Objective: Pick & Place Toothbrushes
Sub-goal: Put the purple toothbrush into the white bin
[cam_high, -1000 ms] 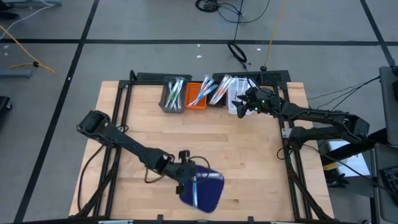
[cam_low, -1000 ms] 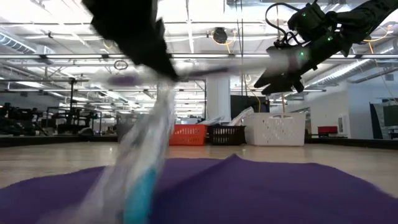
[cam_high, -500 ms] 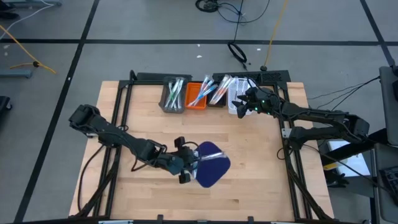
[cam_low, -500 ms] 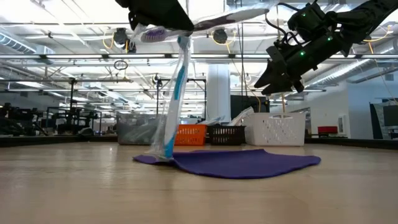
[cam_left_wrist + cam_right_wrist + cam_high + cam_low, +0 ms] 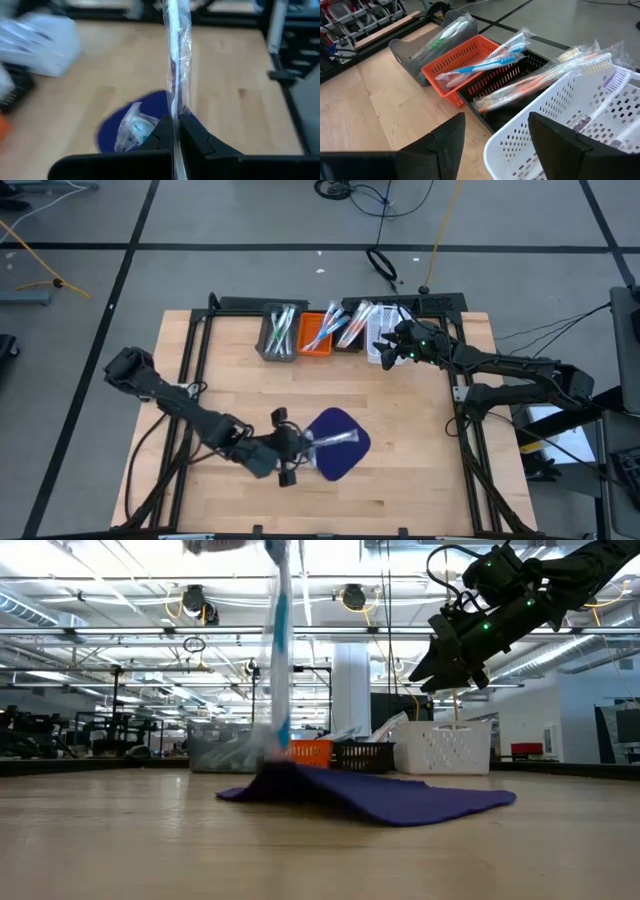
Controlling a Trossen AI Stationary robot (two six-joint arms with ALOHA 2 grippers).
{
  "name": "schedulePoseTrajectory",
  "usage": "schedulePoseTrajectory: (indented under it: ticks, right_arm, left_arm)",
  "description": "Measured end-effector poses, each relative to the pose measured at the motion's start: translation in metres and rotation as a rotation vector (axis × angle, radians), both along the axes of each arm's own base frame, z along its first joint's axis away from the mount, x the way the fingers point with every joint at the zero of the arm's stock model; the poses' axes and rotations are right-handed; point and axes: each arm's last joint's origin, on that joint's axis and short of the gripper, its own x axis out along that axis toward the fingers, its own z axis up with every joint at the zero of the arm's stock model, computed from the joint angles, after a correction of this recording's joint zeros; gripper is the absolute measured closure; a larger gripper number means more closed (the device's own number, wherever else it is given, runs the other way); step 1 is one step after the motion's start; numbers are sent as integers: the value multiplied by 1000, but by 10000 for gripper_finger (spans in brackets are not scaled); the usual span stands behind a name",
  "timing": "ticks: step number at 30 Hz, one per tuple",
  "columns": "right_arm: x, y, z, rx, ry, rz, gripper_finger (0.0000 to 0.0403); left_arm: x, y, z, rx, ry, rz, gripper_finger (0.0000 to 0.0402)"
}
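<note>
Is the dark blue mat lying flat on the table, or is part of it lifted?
Partly lifted: in the low view the dark blue mat humps up beneath the wrapped toothbrush pinched in the left gripper.

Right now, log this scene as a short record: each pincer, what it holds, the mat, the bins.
left pincer: shut on a wrapped toothbrush, above the mat
right pincer: open, empty, over the white bin
mat: dark blue, on the wooden table, one edge lifted
second wrapped toothbrush: hanging from the left pincer
bins: grey bin, orange bin, black bin, white; all hold toothbrushes
</note>
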Motion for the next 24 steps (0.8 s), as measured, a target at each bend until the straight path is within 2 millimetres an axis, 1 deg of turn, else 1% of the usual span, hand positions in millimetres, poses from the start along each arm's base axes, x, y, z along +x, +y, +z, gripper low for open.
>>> schedulePoseTrajectory:
  ticks: [3,6,11,14,17,20,24]
  right_arm:
    - [0,0,0,-1,-1,0,193]
    - [0,0,0,0,0,0,193]
    - [0,0,0,0,0,0,193]
    - [0,1,0,4,-3,11,193]
    - [4,6,1,32,-27,112,193]
    - [10,17,4,45,-76,259,193]
    - [19,33,12,18,-155,426,193]
  left_arm:
    - [-9,-1,12,54,-64,53,397]
    - [-13,2,18,71,-85,93,398]
    - [-8,10,19,85,-83,117,396]
    - [-3,16,14,91,-69,144,399]
    - [-1,22,12,103,-60,187,398]
    - [1,27,14,100,-75,212,399]
    - [3,31,13,98,-78,233,396]
